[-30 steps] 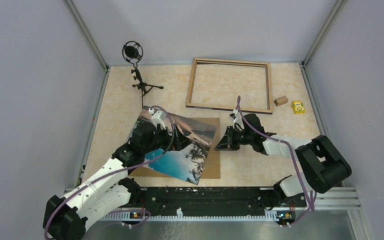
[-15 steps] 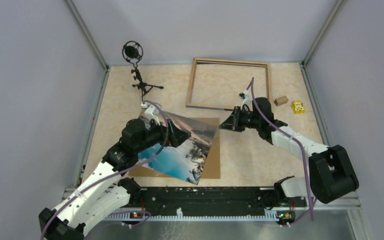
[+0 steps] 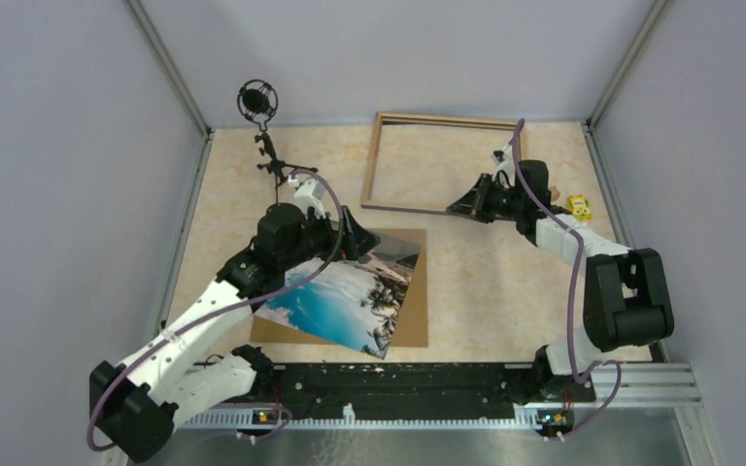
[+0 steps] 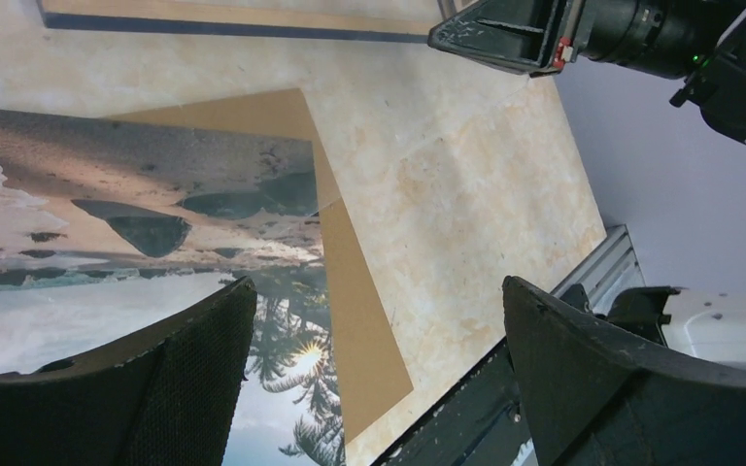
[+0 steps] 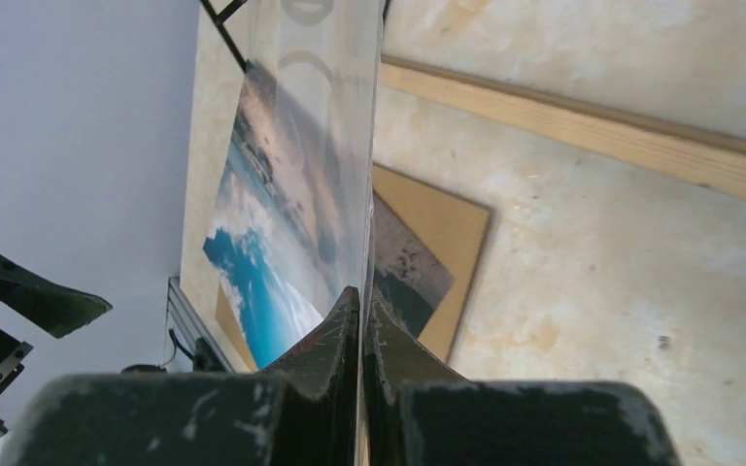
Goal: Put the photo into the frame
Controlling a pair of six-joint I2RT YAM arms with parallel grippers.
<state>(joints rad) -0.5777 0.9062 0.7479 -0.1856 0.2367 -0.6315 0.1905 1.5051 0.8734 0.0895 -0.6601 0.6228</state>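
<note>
1 second was enough for you to swing the right gripper [image 3: 457, 207] from beside the backing board [image 3: 413, 311] up to the lower rail of the frame [image 3: 447, 120], upper right of the top view. Its jaws were pinched flat on what looked like a clear sheet [image 5: 335, 146]. Your left gripper [image 4: 379, 296] shifted toward the upper edge of the photo [image 3: 345, 301], jaws wide and empty. The photo lay on the board, lower centre, well apart from the frame, so insertion hadn't begun.
</note>
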